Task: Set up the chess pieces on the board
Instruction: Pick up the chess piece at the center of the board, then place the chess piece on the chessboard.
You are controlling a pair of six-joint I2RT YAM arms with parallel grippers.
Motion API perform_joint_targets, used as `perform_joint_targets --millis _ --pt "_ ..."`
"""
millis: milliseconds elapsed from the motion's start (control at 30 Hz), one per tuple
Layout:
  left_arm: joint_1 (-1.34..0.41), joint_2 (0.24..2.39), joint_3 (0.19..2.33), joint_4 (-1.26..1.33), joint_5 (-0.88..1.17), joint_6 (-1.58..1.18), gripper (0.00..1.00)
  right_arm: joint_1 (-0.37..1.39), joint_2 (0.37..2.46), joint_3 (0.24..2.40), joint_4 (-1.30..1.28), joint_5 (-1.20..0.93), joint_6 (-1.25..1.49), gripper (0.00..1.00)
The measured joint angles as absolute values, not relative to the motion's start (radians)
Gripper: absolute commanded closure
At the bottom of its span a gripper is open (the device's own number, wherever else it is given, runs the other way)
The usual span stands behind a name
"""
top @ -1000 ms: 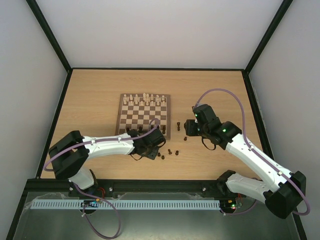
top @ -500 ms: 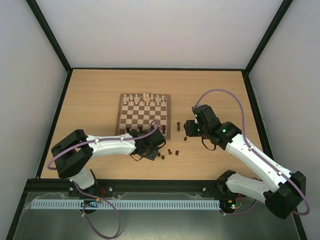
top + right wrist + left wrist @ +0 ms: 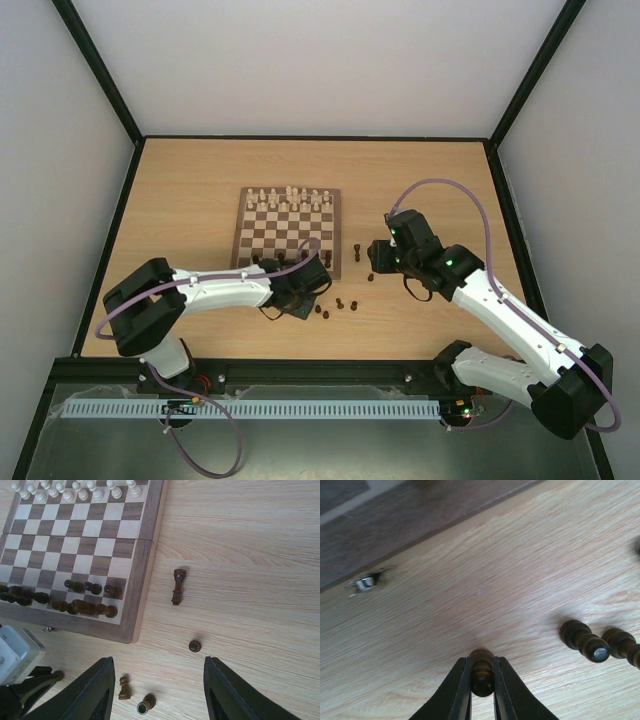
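Clearly dark, ribbed chess piece (image 3: 482, 674) between left fingers (image 3: 459, 692).

Light wood tabletop (image 3: 190, 190), pale grain running left to right, fills middle of enclosure. Plain white back wall (image 3: 320, 60) behind it. White side walls at left (image 3: 50, 200) and right (image 3: 585, 200). Black frame posts (image 3: 100, 72) slant up from far corners. Thin black edging (image 3: 310, 138) along far side of tabletop. At near edge black rail (image 3: 320, 370), then grey metal shelf (image 3: 350, 450) carrying white slotted cable duct (image 3: 300, 409). Light soft and even, shadows faint.
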State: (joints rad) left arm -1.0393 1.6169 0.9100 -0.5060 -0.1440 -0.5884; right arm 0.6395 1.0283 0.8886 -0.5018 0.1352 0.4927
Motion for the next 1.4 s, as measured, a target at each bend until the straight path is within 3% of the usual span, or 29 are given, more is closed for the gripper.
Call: perform_joint_targets --millis 433,633,1400 --pt "-0.906 1.576 1.309 -0.744 -0.214 -0.496 0.9 0.64 1.006 0.887 -0.495 0.134 0.493 0.5" --pt "-0.839 1.665 1.426 -0.765 -0.215 -0.442 0.89 0.64 1.006 0.883 -0.495 0.134 0.493 0.49" --pt "-0.732 1.774 1.284 -0.66 -0.204 -0.413 0.88 0.64 1.006 0.875 -0.494 0.131 0.493 0.49"
